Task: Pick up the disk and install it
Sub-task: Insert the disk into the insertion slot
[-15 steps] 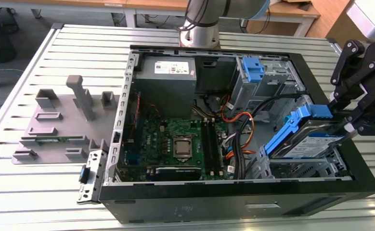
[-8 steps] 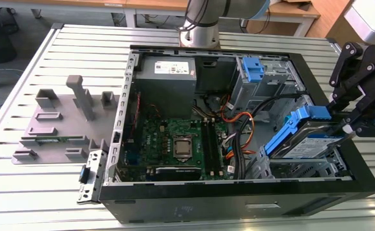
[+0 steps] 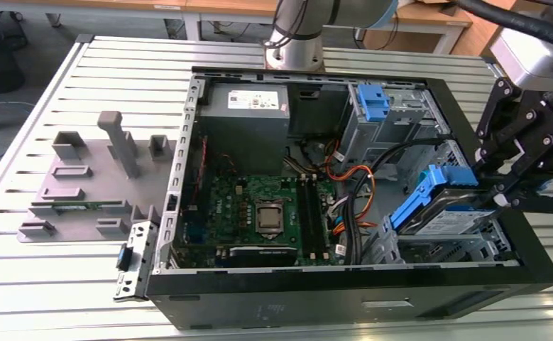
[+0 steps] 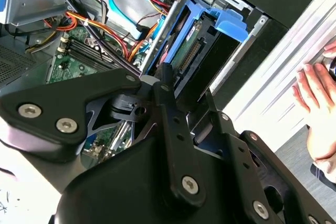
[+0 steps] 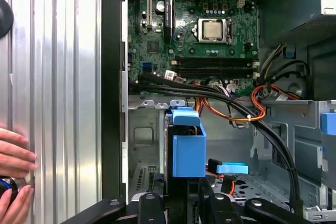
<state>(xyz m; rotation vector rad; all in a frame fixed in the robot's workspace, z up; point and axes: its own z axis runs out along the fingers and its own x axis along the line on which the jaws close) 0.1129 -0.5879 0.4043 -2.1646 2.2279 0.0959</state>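
- The black gripper (image 3: 503, 186) has its fingers clenched on the silver hard drive in its blue plastic carrier, the disk (image 3: 442, 211).
- You hold the disk tilted, partly seated in the drive cage (image 3: 446, 250) at the open black computer case's (image 3: 352, 302) front corner.

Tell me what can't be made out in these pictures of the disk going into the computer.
- Tool: in the exterior view its tips are lost against the disk, so open or shut is unclear; in the second wrist view its own dark body covers them.
- Disk: in the first wrist view its lower end is hidden behind the tool.
- Hand: cut off by the picture's edge in both wrist views.
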